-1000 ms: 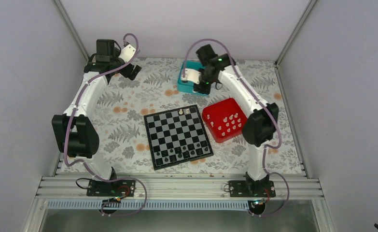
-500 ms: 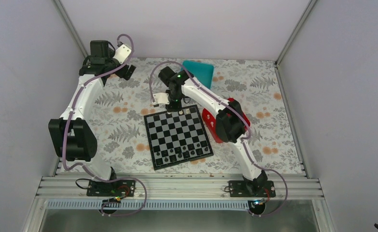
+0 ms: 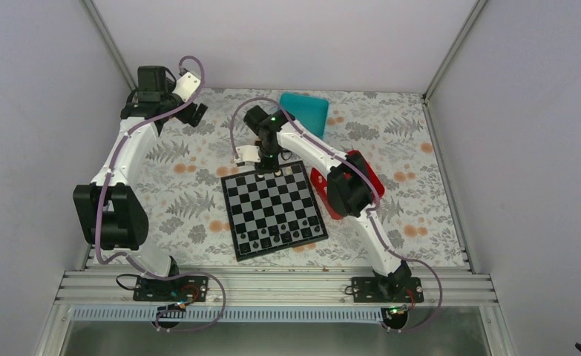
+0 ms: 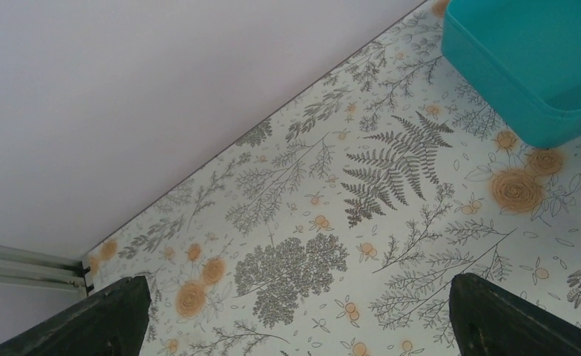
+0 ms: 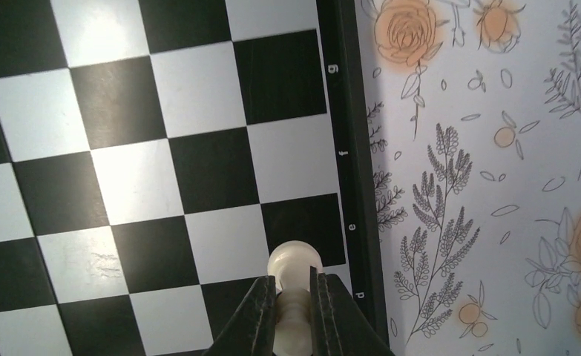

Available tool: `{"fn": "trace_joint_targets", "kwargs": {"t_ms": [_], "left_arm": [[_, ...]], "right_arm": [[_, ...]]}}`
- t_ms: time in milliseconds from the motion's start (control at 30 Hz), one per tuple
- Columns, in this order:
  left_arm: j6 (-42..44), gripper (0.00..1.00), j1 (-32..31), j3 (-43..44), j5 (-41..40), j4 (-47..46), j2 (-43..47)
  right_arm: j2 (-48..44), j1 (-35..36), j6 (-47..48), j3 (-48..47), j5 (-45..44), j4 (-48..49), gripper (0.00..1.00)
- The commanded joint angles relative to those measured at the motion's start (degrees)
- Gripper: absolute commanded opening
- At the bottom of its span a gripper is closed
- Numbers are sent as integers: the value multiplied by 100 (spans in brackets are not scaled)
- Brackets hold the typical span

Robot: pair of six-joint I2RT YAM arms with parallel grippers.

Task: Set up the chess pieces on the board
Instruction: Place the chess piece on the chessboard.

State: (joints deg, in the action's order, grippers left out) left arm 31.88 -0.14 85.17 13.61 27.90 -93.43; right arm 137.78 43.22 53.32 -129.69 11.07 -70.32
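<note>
Now that the right gripper [image 5: 293, 291] has swung to the far edge of the board [image 3: 274, 210], its clamped white piece [image 5: 293, 261] seems ready for placing; the left gripper [image 4: 302, 326] gapes empty

a teal box [image 3: 307, 111] sits at the far edge of the floral cloth [image 3: 191, 185] (ferns and orange blooms); a red tray [image 3: 371, 178] lies nearer, to its right.

Desk [image 3: 191, 193] under the right tool [image 5: 293, 293] has white cloth with grey ferns and orange flowers, plain pale lilac walls [image 3: 287, 37] beyond and either side of it, aluminium rail frame [image 3: 272, 285] behind it, soft even light.
</note>
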Motion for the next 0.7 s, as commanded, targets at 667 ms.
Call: {"fn": "trace_joint_targets", "kwargs": {"t_ms": [667], "left_arm": [[-85, 100, 34, -84, 209, -179, 130]], "right_arm": [[245, -333, 79, -4, -26, -116, 8]]}}
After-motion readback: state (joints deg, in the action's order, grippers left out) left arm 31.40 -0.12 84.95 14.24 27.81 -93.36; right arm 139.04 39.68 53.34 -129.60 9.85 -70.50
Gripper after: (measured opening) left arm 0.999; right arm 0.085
